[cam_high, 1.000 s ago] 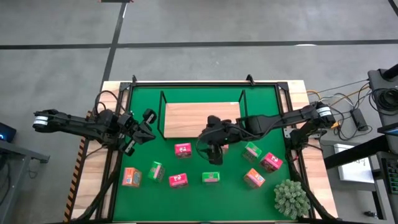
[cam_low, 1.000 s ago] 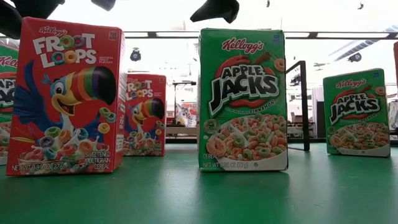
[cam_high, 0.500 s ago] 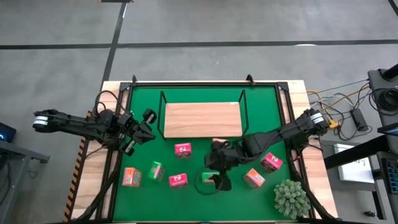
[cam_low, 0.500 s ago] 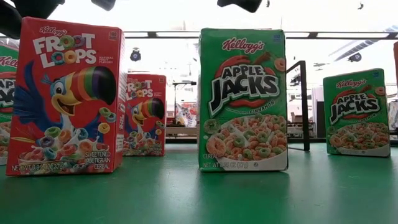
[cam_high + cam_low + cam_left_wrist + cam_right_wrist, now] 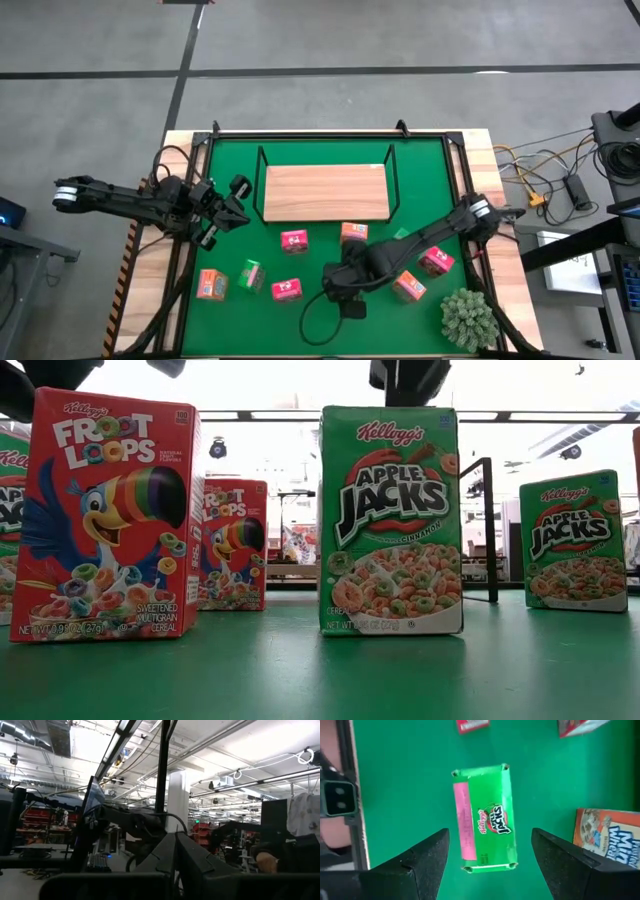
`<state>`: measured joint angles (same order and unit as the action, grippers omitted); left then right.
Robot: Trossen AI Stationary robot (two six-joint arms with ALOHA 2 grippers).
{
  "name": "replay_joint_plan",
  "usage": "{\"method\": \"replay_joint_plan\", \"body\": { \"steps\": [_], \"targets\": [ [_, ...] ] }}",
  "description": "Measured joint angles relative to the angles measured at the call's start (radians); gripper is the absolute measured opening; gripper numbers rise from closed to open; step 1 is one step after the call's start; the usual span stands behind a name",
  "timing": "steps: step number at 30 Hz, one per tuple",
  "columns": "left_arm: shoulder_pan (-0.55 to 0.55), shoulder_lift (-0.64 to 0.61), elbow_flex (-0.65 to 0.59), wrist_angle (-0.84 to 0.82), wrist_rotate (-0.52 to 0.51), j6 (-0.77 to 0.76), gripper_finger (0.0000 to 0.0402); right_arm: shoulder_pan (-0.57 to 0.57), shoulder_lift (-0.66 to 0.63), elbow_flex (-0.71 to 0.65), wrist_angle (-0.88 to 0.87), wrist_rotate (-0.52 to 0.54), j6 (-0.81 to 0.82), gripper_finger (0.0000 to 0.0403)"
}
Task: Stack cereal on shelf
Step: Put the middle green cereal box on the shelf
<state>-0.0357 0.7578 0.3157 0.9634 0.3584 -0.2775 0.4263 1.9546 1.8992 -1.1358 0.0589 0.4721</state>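
- My table's green mat (image 5: 420, 170) fills the frame's middle, with a light-wood border (image 5: 170, 300) around it.
- The shelf (image 5: 325, 192) stands on the mat at upper centre, its board bare.
- Below it, cereal boxes stand on the mat: pink-red box (image 5: 294, 240), orange box (image 5: 354, 233), and lower left another orange box (image 5: 211, 285), green box (image 5: 251, 274), pink-red box (image 5: 287, 290).
- A spiky plant (image 5: 468, 318) sits at lower right.
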Motion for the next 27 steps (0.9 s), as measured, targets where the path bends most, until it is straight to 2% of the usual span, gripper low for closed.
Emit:
{"method": "replay_joint_plan", "body": {
  "steps": [6, 18, 27],
  "targets": [
    [0.0, 0.0, 0.0, -0.005, 0.0, 0.0, 0.0, 0.004, 0.071, 0.057, -0.054, -0.002, -0.025, 0.0267],
    [0.0, 0.0, 0.0, -0.008, 0.0, 0.0, 0.0, 0.003, 0.067, 0.062, -0.064, 0.022, -0.031, 0.0193],
    [0.0, 0.0, 0.0, -0.018, 0.0, 0.0, 0.0, 0.003, 0.067, 0.061, -0.058, 0.023, -0.058, 0.0156]
  ]
}}
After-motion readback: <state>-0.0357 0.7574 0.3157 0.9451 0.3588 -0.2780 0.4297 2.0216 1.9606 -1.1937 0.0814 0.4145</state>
